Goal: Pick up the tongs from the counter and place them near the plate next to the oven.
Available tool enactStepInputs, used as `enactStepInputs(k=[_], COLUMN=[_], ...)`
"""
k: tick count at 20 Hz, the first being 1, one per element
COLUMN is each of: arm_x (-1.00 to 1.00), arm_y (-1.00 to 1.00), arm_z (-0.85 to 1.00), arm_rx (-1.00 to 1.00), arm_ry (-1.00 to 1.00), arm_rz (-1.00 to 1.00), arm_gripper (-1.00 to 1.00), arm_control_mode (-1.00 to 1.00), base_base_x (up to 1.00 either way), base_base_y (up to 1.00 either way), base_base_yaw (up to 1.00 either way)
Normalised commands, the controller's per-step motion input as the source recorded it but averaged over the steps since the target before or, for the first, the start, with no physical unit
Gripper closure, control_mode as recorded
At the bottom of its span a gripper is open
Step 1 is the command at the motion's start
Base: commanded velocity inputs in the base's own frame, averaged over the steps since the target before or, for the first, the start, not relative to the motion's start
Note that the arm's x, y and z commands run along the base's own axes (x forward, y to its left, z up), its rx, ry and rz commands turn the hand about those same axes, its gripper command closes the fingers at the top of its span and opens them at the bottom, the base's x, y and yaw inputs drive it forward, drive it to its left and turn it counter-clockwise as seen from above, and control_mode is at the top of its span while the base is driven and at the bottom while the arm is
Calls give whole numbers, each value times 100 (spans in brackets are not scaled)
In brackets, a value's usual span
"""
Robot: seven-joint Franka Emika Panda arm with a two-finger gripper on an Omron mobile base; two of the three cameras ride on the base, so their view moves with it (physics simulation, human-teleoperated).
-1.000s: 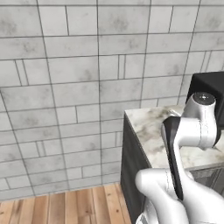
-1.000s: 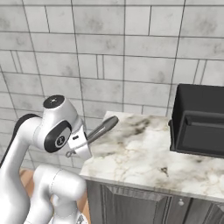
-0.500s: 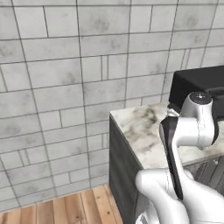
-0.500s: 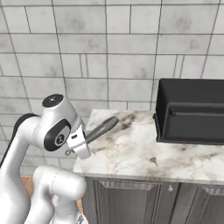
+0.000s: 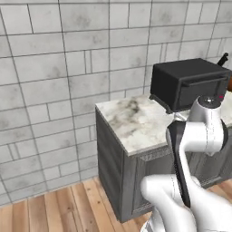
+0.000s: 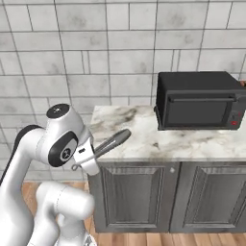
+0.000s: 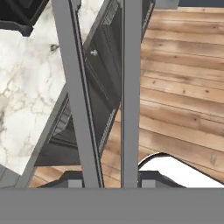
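The base has driven on, so the black oven now sits at 2 o'clock; the gripper stays pinching the tongs over the counter edge; plate unseen

tongs tips cropped, grip perhaps hidden

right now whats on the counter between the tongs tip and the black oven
In the right base view, nothing: bare marbled counter separates the held tongs from the oven.

Even, bright rendered light, no glare, soft shadow under the counter overhang, slight pixel softness, no edge distortion in all 3 views
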Motion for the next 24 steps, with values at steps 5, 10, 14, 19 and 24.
enactStepInputs(k=[5, 10, 14, 19, 24], arm_x=[0, 0, 0, 0, 0], arm_y=[0, 0, 0, 0, 0], arm_z=[0, 0, 0, 0, 0], arm_rx=[0, 0, 0, 0, 0], arm_ry=[0, 0, 0, 0, 0], arm_rz=[0, 0, 0, 0, 0], arm_gripper=[100, 100, 100, 100, 100], arm_control_mode=[100, 100, 100, 100, 100], base_base_x=[-8, 0, 0, 0, 0], base_base_y=[-2, 0, 0, 0, 0], base_base_yaw=[-39, -57, -60, -59, -59])
